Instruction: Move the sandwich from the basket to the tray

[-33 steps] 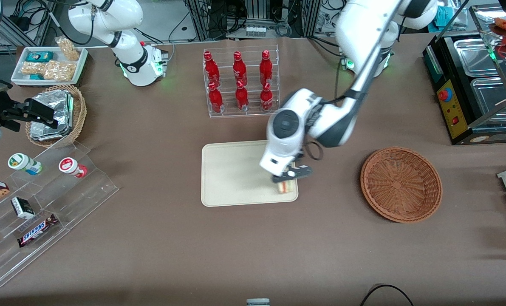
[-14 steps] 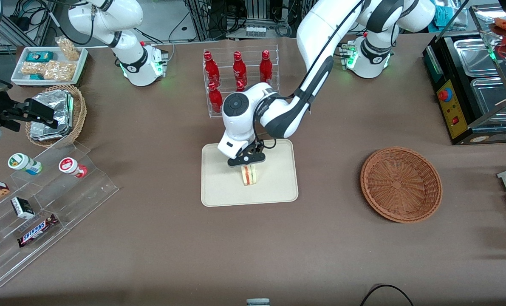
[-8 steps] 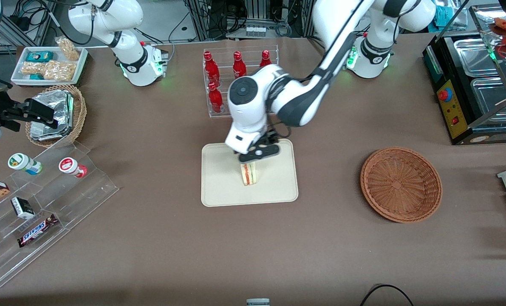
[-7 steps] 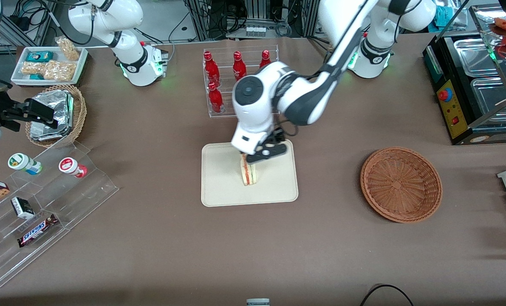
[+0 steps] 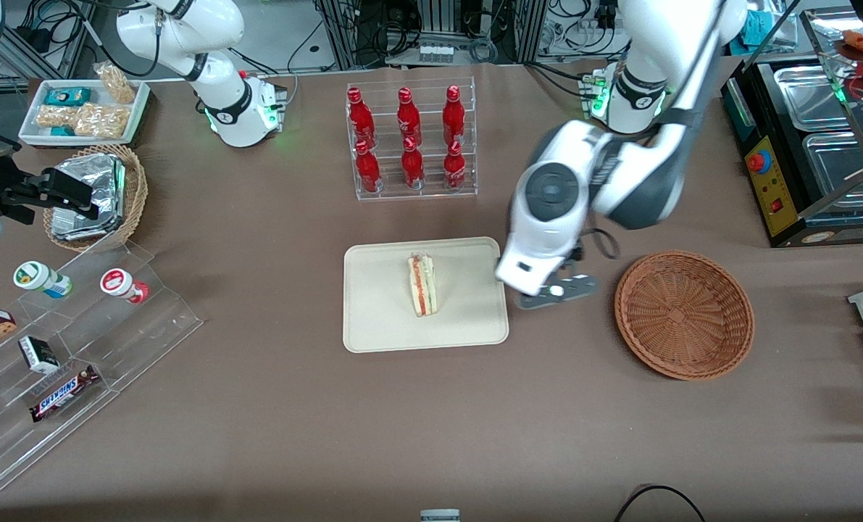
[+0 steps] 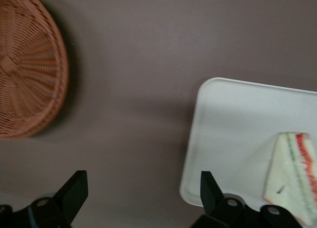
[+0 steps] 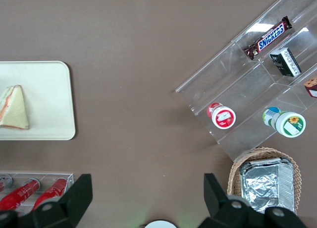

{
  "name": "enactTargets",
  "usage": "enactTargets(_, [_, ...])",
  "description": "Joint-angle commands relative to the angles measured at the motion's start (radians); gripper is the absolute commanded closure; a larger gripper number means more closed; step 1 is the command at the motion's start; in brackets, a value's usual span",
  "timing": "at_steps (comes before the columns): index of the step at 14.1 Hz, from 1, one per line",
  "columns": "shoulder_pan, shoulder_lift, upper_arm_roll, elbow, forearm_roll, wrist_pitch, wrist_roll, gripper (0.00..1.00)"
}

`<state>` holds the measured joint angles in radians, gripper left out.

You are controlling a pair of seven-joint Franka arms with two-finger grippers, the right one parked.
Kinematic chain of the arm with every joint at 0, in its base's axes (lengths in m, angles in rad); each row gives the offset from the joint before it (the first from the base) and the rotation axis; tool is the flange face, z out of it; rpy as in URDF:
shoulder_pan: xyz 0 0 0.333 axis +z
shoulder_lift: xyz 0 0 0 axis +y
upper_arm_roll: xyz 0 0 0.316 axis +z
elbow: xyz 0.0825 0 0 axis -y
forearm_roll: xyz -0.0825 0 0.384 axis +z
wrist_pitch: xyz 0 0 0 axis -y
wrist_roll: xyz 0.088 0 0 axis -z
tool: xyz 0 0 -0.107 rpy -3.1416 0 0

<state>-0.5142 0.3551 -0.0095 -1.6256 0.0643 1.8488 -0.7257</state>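
the sandwich (image 5: 422, 284) lies on the tray (image 5: 380, 326), while the gripper (image 5: 556, 291), jaws apart and empty, hangs between tray and basket (image 5: 683, 315).

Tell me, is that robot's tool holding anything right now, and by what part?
Nothing is held. The tool is open and empty above the bare table between the tray and the basket. The sandwich lies on the tray, already let go.

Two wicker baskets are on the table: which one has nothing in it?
The wide, shallow reddish-brown basket beside the open gripper holds nothing; the smaller tan basket toward the parked arm's end holds foil packs.
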Motion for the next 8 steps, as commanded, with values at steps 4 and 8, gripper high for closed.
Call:
enactTargets(4, [0.167,-0.209,-0.012,-0.152,-0.03,-0.074,0.277,0.0])
enactTargets(8, [0.29,-0.301,-0.01,-0.148,-0.092,-0.176,0.501,0.0])
